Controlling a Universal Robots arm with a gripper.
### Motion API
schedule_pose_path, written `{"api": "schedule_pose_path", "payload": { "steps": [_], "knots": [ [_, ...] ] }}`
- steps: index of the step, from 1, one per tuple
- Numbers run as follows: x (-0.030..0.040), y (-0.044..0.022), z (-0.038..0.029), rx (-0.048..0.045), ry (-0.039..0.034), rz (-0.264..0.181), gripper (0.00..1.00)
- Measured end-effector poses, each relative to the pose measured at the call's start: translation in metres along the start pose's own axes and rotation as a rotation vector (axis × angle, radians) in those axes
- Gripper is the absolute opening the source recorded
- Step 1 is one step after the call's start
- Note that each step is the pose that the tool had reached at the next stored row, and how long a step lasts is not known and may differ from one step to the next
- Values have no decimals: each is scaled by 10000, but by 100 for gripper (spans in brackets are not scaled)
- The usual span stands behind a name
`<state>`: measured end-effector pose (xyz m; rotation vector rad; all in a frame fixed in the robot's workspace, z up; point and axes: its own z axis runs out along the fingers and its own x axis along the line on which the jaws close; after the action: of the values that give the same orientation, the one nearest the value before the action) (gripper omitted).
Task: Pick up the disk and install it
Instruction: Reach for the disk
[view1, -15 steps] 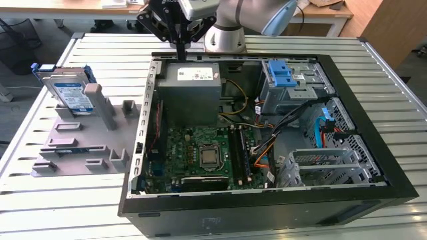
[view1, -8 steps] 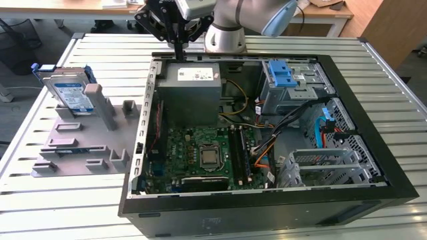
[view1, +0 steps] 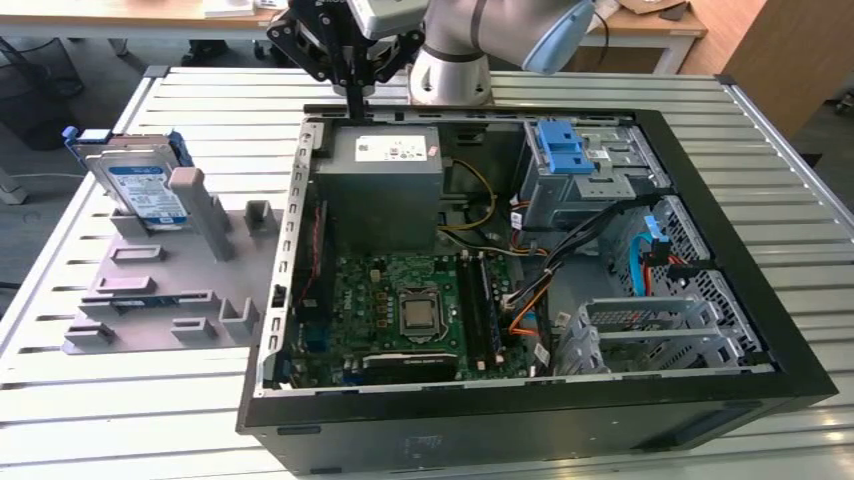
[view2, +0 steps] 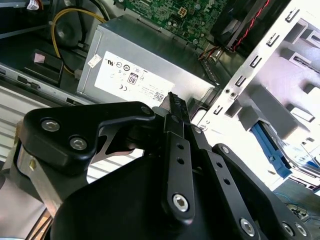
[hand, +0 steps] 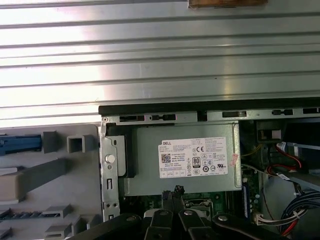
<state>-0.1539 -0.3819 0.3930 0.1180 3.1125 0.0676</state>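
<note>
While the end effector (view1: 356, 108) hangs empty, fingers together, above the far rim of the open computer case (view1: 534, 425), the exterior view lists the disk (view1: 140, 185) upright in a grey fixture (view1: 147, 300) on the surface (view1: 80, 420), well apart, toward the exterior view's left. Second wrist view: closed end effector (view2: 176, 102) near the grey metal box (view2: 150, 65). First wrist view: grey metal box (hand: 180, 160) ahead of the end effector (hand: 175, 191).
</note>
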Motion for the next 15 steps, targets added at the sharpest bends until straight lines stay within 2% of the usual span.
{"api": "schedule_pose_path", "payload": {
  "steps": [15],
  "knots": [
    [114,43,0,0,0,1,11]
  ]
}}
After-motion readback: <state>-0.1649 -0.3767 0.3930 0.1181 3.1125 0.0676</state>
